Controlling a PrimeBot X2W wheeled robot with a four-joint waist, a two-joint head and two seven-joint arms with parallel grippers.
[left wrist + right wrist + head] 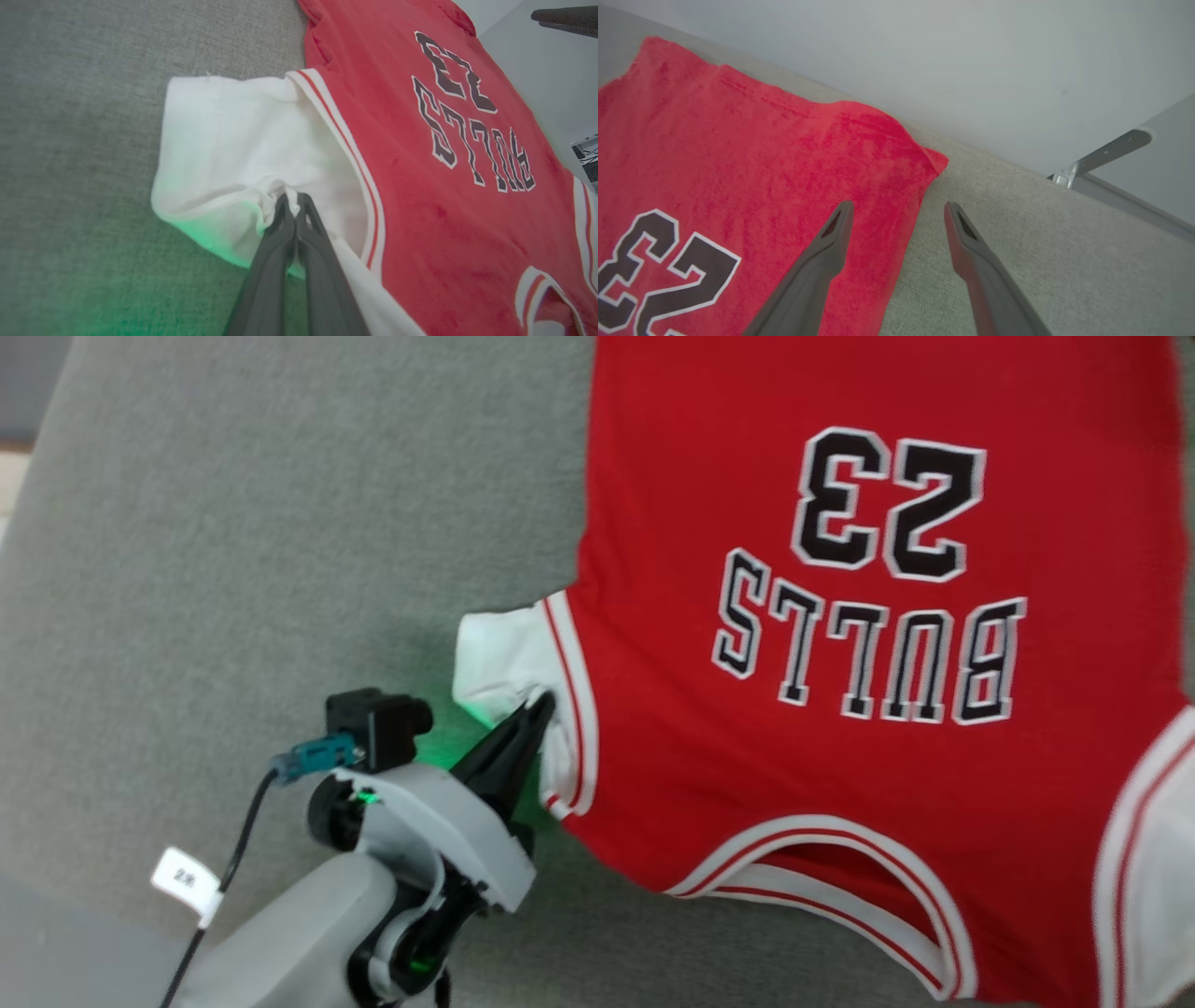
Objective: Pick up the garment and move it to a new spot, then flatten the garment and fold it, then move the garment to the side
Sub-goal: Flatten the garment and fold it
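red garment (709, 448) lies spread print-up on the grey fabric surface (233, 523), its hem reaching near the far edge. the left tool (540, 707), pressed together, pinches its white sleeve (499, 653). the right tool (899, 210) hangs spread over the garment's side edge, gripping nothing.

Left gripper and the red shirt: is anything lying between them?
Nothing. In the left wrist view the left gripper is shut on the garment, with the cloth of its white sleeve pinched between the fingertips.
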